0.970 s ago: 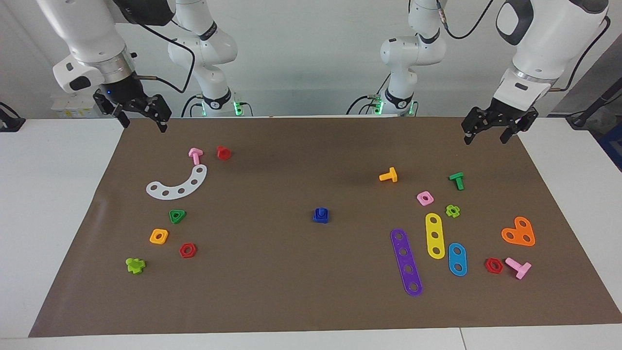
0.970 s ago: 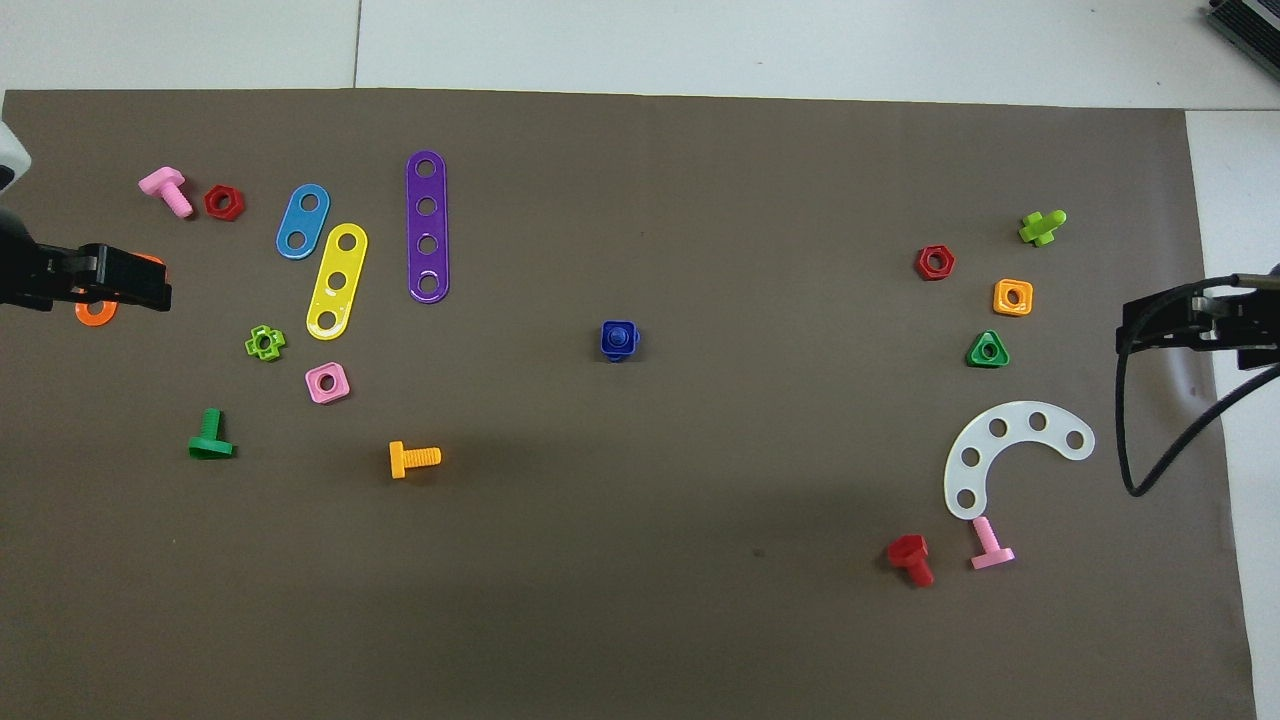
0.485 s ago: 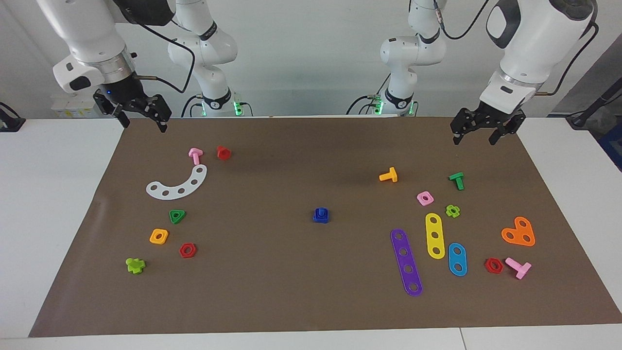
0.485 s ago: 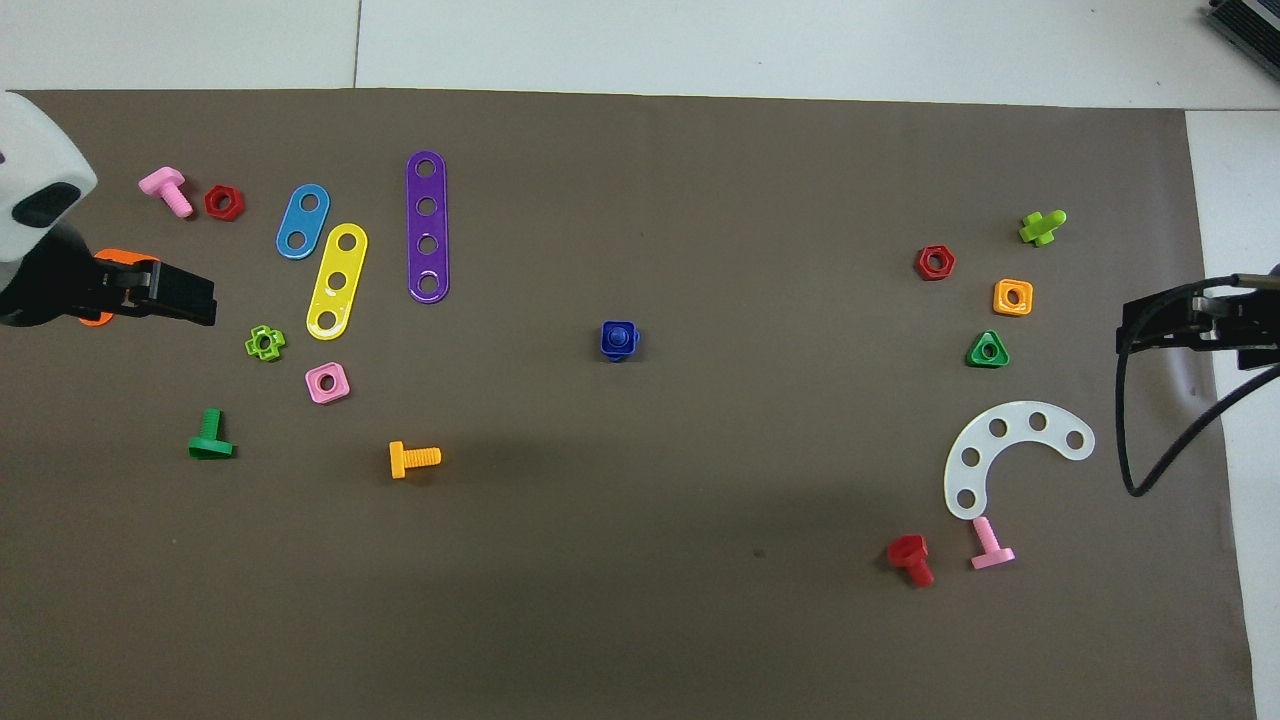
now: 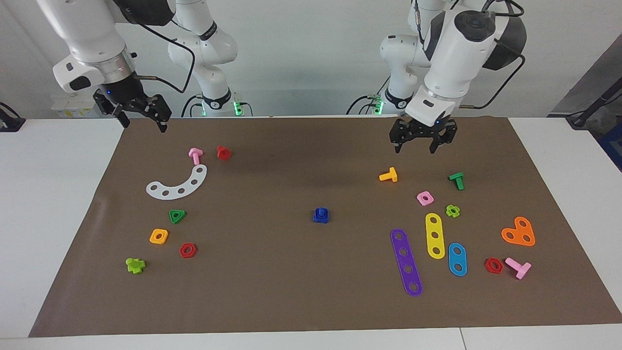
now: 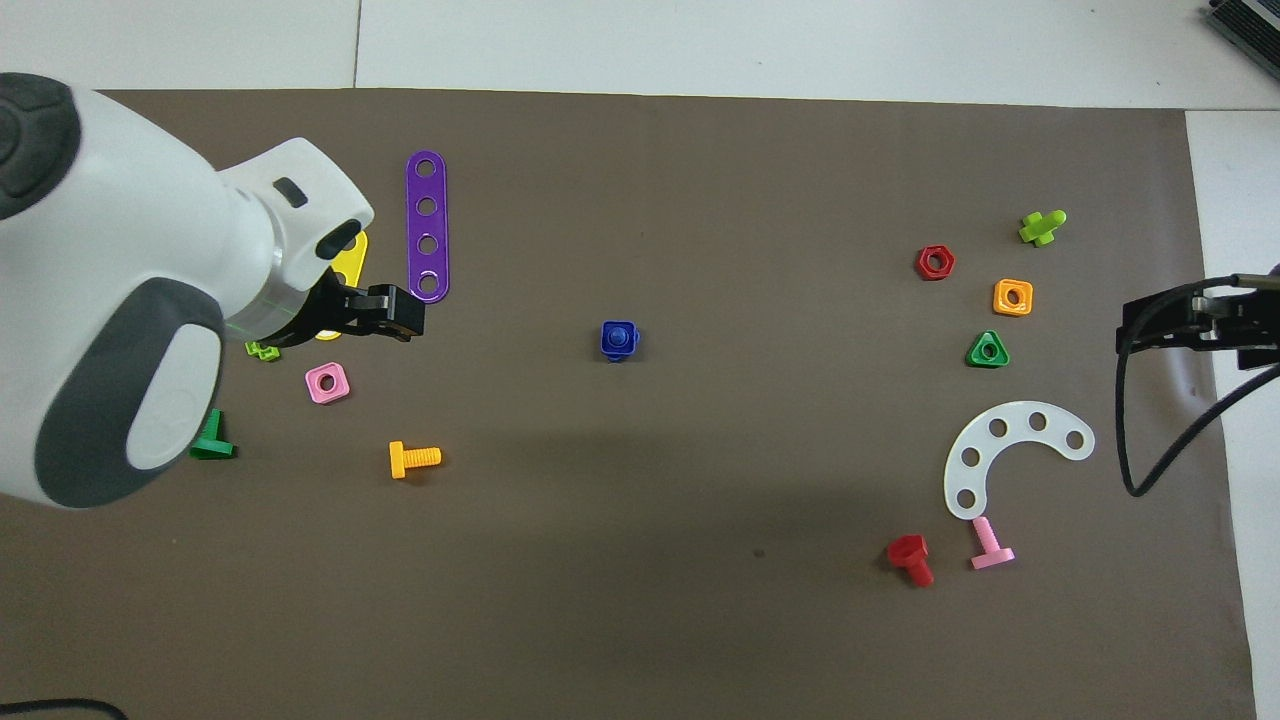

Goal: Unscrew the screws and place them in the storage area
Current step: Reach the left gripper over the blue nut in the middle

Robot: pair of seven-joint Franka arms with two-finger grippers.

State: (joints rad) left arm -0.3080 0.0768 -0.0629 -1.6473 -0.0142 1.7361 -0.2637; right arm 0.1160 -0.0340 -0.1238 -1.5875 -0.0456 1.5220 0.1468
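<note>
- Left claw [image 5: 414, 145] has swung in from the mat's edge at the left arm's end; it now hangs in the air over bare mat near the purple strip, farther from the robots than the orange bolt [image 5: 388, 175]. Fingers spread apart, nothing between them.
- In the overhead view the left arm's white body now covers the blue and yellow strips and most of the lime cross nut (only a raised arm in the line of sight; the facing view shows those parts lying where they were).
- Right claw [image 5: 141, 116] has not moved: it waits over the mat's edge at the right arm's end, fingers apart, empty.
- Blue screw [image 5: 320, 214] sits upright in its blue square nut [image 6: 619, 340] mid-mat, unmoved and untouched, farther from the robots than the orange bolt and toward the right arm's end from it.
- Storage area [image 5: 146, 221] lies round the white curved strip [image 5: 178, 184], well apart from the screw, toward the right arm's end.
- Reading: the left arm has begun its approach, judging by the heading. Unscrewing not yet started; the claw must travel on and descend over the screw.
</note>
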